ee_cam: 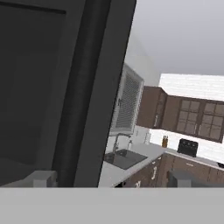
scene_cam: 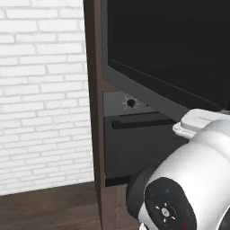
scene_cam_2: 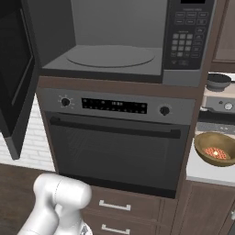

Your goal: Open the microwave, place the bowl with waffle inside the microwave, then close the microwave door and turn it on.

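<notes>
With the microwave door (scene_cam_2: 16,78) swung wide beside my end effector (ee_cam: 111,179), its fingers released, I free the cavity for the bowl (scene_cam_2: 215,149).

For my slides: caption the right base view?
Microwave door swung open, cavity empty; bowl waits on counter right of oven.

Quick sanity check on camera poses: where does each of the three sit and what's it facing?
Left base view: behind the arm's left, facing the open microwave door swung toward it, oven below; white arm at lower right.
Right base view: behind the arm's right, looking into the microwave cavity, bowl on the counter at right; arm at lower left.
Hand view: beside the door's edge, looking past it across the kitchen to a sink; fingertips at the bottom.
Both base views share door and oven.
</notes>
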